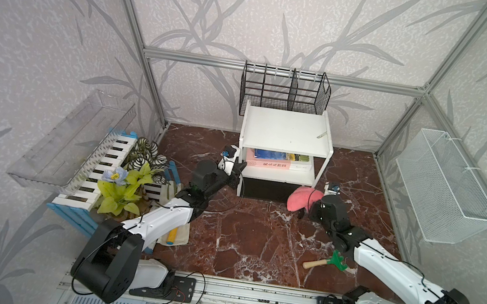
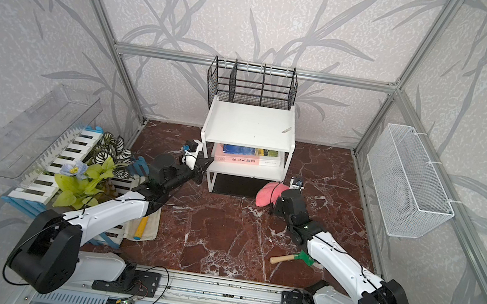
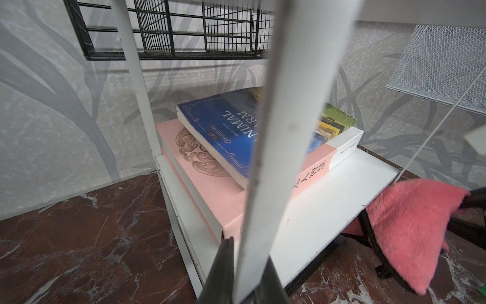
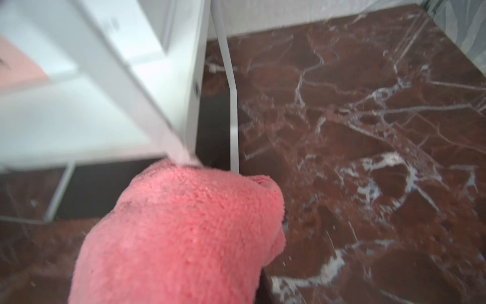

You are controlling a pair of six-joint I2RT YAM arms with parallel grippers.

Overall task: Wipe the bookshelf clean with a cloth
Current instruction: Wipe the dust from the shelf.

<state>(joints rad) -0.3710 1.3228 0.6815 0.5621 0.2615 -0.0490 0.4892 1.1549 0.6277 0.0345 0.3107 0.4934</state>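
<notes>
While left fingers (image 3: 221, 268) clamped the stiff bookshelf (image 3: 294, 118), right fingers (image 3: 477, 198) apparently pinched the soft, light cloth (image 3: 410, 223) at one end.

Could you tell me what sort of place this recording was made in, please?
Most likely a lab test cell dressed as a home corner: wallpapered panels in an aluminium frame, a marble-patterned tabletop, and household props such as the bookshelf and a fenced planter.
</notes>
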